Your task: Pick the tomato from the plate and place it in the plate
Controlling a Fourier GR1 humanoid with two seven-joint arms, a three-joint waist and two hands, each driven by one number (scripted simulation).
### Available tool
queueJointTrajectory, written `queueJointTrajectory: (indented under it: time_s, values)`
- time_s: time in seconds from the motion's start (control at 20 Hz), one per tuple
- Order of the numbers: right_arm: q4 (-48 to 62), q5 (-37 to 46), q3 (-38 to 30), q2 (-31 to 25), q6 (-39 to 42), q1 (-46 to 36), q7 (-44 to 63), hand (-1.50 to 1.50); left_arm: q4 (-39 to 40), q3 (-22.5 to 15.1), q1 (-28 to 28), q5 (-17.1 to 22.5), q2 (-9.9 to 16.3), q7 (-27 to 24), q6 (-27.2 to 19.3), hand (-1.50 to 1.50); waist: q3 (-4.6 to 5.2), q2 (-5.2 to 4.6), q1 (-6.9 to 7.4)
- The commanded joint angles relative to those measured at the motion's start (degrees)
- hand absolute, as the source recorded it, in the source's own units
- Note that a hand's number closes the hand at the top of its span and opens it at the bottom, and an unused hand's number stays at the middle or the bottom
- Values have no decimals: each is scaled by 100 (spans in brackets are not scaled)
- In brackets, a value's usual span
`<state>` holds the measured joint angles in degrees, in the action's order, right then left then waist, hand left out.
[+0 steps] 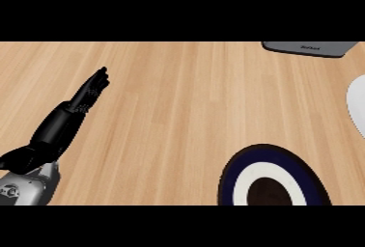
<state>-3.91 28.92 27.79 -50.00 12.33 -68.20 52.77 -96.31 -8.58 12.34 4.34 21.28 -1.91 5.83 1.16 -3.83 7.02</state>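
Fingers (96, 87) of left hand (68, 120) straight, pressed together, holding nothing, over bare wooden counter (185, 96). Dark-rimmed plate (231, 178) with white ring and dark centre low right; white plate (357, 103) at right edge. Tomato not visible.

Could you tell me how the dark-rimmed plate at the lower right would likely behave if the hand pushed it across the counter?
The dark-rimmed plate looks flat and low, so it would probably slide rather than tip. The wooden counter appears smooth, so it may slide easily. It seems rigid, likely keeping its shape. The left hand, fingers straight, is well away from it.
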Motion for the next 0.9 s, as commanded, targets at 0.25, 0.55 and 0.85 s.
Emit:
queueJointTrajectory:
  time_s: [0.25,0.55,0.85]
  values:
    - [386,494,422,-69,-1498,-734,3033,150,-76,-347,320,-2,-143,-37,224,0,-47,-212,526]
    - [391,715,644,-314,-1787,-752,3238,150,-27,-374,386,-18,-211,35,179,0,-76,-174,453]
    - [391,830,753,-461,-2189,-600,3243,150,-43,-297,434,-12,-155,63,186,0,-101,-89,393]
